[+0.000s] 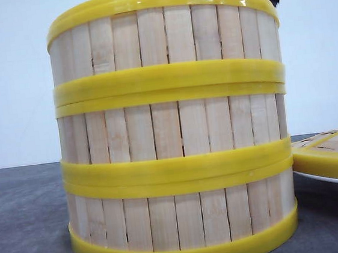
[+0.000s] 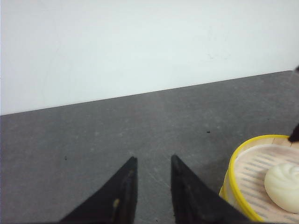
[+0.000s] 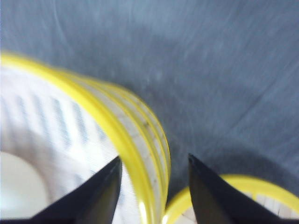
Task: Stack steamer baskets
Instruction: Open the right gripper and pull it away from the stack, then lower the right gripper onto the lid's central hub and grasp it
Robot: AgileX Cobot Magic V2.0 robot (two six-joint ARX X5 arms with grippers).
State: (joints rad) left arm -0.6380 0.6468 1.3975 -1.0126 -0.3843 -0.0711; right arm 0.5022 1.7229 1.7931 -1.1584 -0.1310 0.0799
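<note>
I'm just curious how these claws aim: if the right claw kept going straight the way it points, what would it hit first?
Most likely the rim of the top steamer basket: the right gripper is open, with the yellow rim and slatted wall between its fingers. The picture is blurred, so how near it is remains unclear.

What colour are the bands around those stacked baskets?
Bright yellow rims on the pale bamboo steamer baskets, clearest in the front view.

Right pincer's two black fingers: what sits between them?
The yellow-rimmed bamboo wall of the top steamer basket sits between the right pincer fingers, in the right wrist view.
</note>
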